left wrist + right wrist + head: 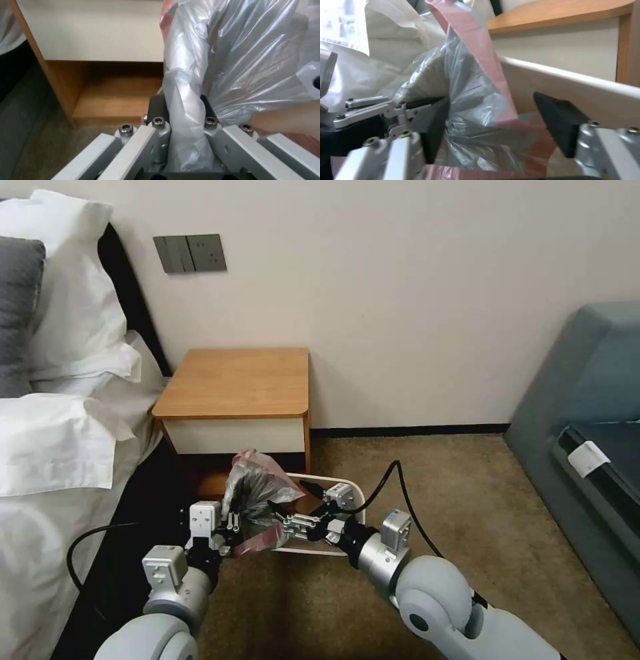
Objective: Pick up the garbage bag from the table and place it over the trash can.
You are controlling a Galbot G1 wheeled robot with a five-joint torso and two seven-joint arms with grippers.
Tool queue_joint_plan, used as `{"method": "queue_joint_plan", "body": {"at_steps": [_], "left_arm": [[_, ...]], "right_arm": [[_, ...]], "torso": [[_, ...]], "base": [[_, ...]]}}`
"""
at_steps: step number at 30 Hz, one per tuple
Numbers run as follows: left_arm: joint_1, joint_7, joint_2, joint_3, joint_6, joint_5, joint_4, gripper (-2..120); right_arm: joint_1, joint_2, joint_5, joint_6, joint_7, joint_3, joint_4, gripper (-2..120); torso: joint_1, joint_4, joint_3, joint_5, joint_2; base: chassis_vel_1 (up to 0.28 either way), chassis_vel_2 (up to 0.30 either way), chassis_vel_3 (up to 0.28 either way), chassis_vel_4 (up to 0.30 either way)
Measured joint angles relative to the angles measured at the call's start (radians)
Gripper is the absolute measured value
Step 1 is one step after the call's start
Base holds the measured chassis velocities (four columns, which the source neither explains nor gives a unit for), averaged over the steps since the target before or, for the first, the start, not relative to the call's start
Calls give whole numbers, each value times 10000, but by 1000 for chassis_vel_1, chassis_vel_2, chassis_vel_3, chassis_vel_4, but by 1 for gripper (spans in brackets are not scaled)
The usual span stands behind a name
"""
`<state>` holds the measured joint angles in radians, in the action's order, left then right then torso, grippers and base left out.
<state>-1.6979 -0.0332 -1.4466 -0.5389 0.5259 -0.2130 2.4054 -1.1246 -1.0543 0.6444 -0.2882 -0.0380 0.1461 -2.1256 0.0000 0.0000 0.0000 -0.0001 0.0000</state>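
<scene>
The garbage bag [257, 485] is a bunched grey plastic bundle with a pink rim, held up over the near left part of the trash can [308, 551]. My left gripper [232, 524] is shut on its grey film [186, 95], which is pinched between the fingers. My right gripper [293, 508] is open over the can. Its two black pads [558, 122] stand far apart, with the bag's pink rim [480, 50] and grey folds between them. The cream can rim [573, 83] runs just behind. The table [237, 380] stands right behind the can, its wooden top bare.
A bed with white pillows [60, 440] lies close on the left. A grey-blue sofa [587, 400] stands on the right. Brown carpet [453, 493] spreads between them. The table's white drawer front [100, 32] and lower shelf [113, 97] are just beyond my left gripper.
</scene>
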Motion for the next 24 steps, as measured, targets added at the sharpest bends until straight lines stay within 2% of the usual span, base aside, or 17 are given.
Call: {"method": "queue_joint_plan", "body": {"at_steps": [3,4,7,12,14,16,17,18,24], "left_arm": [[11,1,-7,-12,1,-9,0,5],[11,1,-7,-12,1,-9,0,5],[67,1,7,-60,1,-39,-18,5],[87,1,10,-73,4,-54,-34,5],[88,1,0,-72,4,-58,-48,5],[87,1,-3,-69,5,-58,-50,5],[88,1,-3,-69,5,-59,-59,5],[91,1,-3,-69,6,-61,-65,5],[100,1,7,-83,6,-62,-127,5]], "right_arm": [[34,-10,-62,13,15,39,30,53],[34,-10,-62,13,15,39,30,53],[-6,-18,-139,54,43,52,59,37],[-72,-44,-259,78,109,55,111,26],[-94,-52,-306,82,155,57,115,14],[-95,-57,-313,84,162,57,115,11],[-93,-60,-319,91,164,55,115,3],[-94,-62,-328,95,165,52,115,0],[-225,-67,-428,194,166,-16,29,0]], "torso": [[0,0,0,0,0],[0,0,0,0,0],[0,0,0,0,0],[0,0,0,1,0],[0,0,0,0,0],[0,0,0,1,0],[0,0,0,1,0],[0,0,0,1,0],[0,0,0,1,0]], "base": [[0,0,0,0],[0,0,0,0],[0,0,0,0],[0,0,0,0],[0,0,0,0],[0,0,0,0],[0,0,0,0],[0,0,0,0],[0,0,0,0]]}}
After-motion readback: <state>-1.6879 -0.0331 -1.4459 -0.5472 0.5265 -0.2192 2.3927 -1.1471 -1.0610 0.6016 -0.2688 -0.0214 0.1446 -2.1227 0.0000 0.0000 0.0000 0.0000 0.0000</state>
